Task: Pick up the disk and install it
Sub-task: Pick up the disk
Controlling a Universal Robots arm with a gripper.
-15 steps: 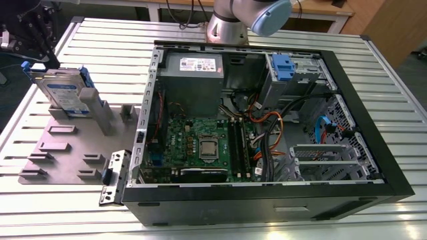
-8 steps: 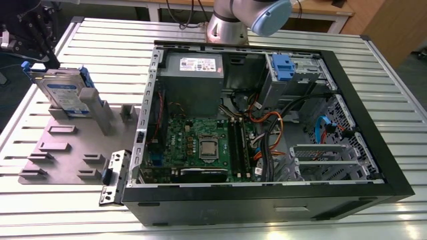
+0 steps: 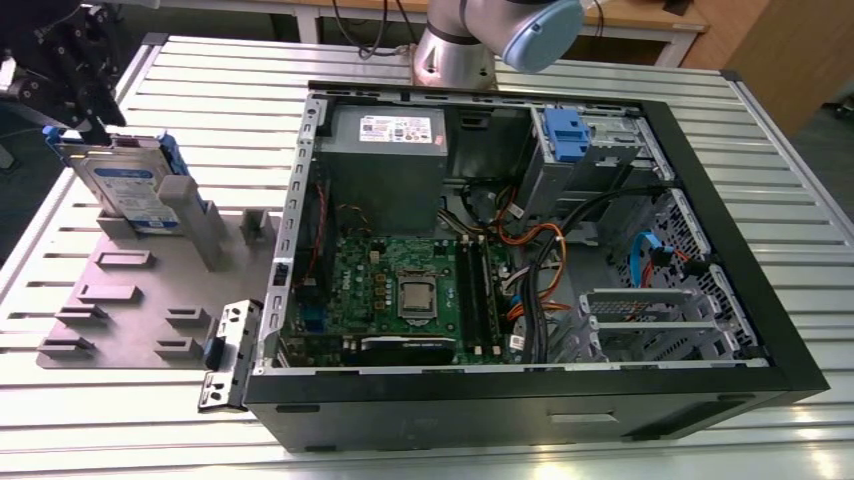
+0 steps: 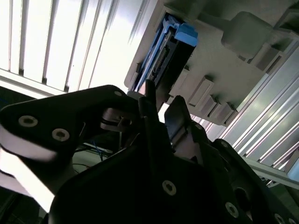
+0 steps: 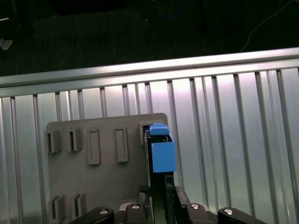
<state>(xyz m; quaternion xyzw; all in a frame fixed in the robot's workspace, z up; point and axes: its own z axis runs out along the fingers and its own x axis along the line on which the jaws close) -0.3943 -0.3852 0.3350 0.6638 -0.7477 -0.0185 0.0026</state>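
Disk (image 3: 127, 185) stands on edge, just beneath the gripper (image 3: 91, 128).

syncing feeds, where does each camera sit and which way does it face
exterior view: off the arm, looks down on the open computer case and the disk standing in the grey holder plate; arm, gripper show
first wrist view: on the wrist, looks down past the gripper onto the disk's edge
second wrist view: on the wrist, looks slantwise past the gripper at the disk
shared: all show disk, gripper, plate
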